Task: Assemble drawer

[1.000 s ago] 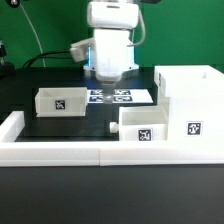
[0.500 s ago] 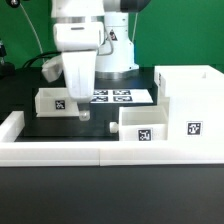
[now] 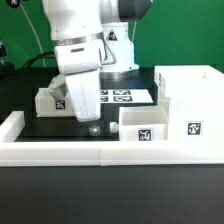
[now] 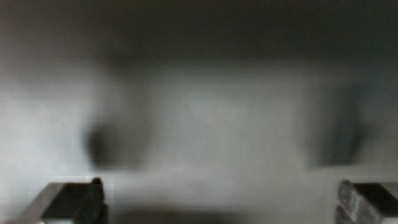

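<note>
Spanning most of the exterior view, a black table (image 3: 55,127) is crossed below the middle of the frame by a low white wall (image 3: 60,150). The upper centre and upper left of that view are filled by the white robot arm (image 3: 85,25), which is angled down toward the table.

At the exterior view's right, the tall housing (image 3: 185,90) of the drawer set is stood upright on the table, and a black-and-white housing tag (image 3: 193,128) is carried on its near face. Just beside the housing, in the lower centre of the frame, the front tray (image 3: 140,118) is set with its open top upward, close behind the wall. A smaller tray tag (image 3: 145,135) is fixed to its near face. The second tray (image 3: 46,100) is placed at the middle left of the frame, well apart from the front tray. Its side toward the centre of the frame is hidden behind the arm.

The marker board (image 3: 125,97) is laid flat in the centre of the frame, between the arm and the housing, and is partly covered by the arm.

The claw (image 3: 90,122) is held low over the table, between the two trays. Contact with the table cannot be determined.

The wrist view is heavily blurred. Two dark fingers (image 4: 75,200) are shown well apart, with only a pale, indistinct surface seen beyond them. The claw (image 4: 222,205) is therefore recorded as released, with the fingers spread wide.
</note>
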Motion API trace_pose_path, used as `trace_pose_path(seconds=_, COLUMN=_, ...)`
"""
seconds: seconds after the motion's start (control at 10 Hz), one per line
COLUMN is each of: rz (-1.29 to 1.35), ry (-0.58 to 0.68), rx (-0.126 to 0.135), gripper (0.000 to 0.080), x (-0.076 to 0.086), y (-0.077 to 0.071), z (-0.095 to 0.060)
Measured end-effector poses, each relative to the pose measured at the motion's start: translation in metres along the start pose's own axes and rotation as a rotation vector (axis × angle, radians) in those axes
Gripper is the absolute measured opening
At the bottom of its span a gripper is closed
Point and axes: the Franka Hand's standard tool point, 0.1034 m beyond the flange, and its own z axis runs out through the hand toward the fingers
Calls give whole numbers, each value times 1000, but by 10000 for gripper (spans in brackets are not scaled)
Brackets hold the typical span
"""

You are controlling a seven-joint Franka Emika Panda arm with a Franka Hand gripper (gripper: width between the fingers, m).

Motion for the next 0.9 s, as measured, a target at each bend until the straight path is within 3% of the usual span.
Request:
trace_pose_path(seconds=0.4, rz=90, ry=-2, rx=5, gripper=649, x=27, y=3, z=3)
trace_pose_path(seconds=0.9, rz=225, ry=-6, rx=-5, gripper=649, x=33, y=5, z=3)
